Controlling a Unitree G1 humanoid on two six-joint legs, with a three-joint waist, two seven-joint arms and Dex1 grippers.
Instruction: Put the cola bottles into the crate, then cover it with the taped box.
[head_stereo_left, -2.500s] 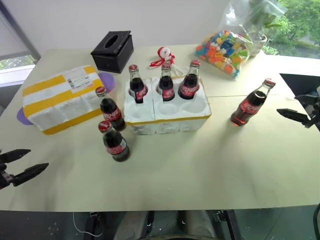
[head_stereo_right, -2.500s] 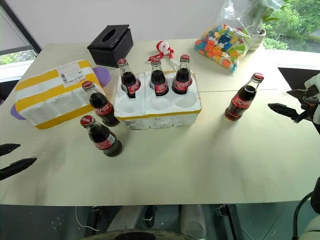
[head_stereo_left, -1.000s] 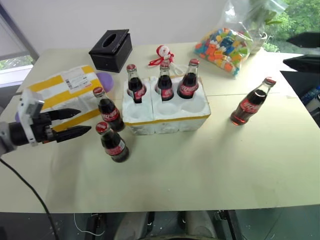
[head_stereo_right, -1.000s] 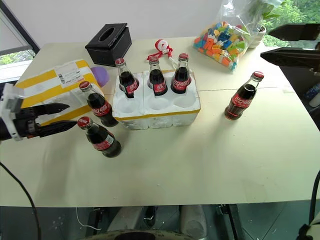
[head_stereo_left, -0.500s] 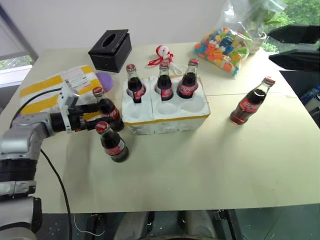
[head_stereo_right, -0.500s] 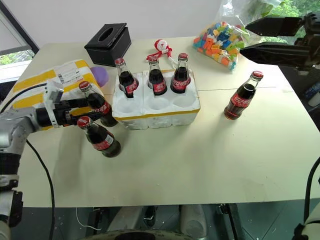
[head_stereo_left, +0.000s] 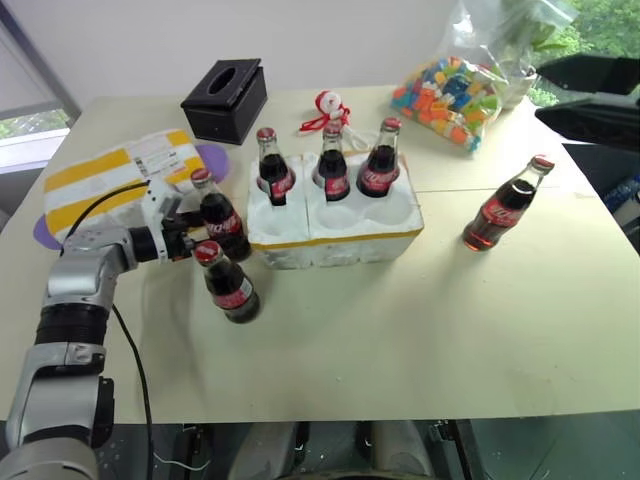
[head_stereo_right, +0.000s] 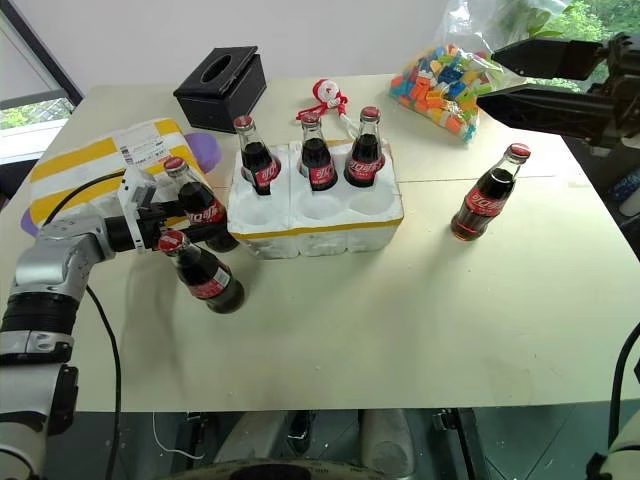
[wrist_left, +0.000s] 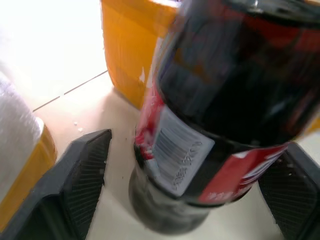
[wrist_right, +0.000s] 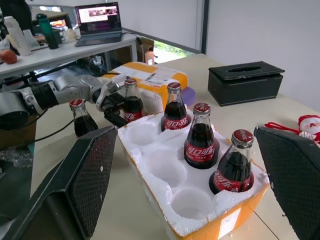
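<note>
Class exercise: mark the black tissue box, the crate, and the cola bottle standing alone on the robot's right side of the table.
black tissue box (head_stereo_left: 225, 100), left eye view, top face beside the slot.
crate (head_stereo_left: 340, 248), left eye view, front foam wall.
cola bottle (head_stereo_left: 497, 220), left eye view, red label.

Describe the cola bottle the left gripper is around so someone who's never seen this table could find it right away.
Start at the white foam crate with the yellow band, mid-table. Just off its left end stand two loose cola bottles; take the farther bottle, between the crate and the yellow-striped taped box. Unlike the nearer bottle, it has the left gripper around its lower body.
</note>
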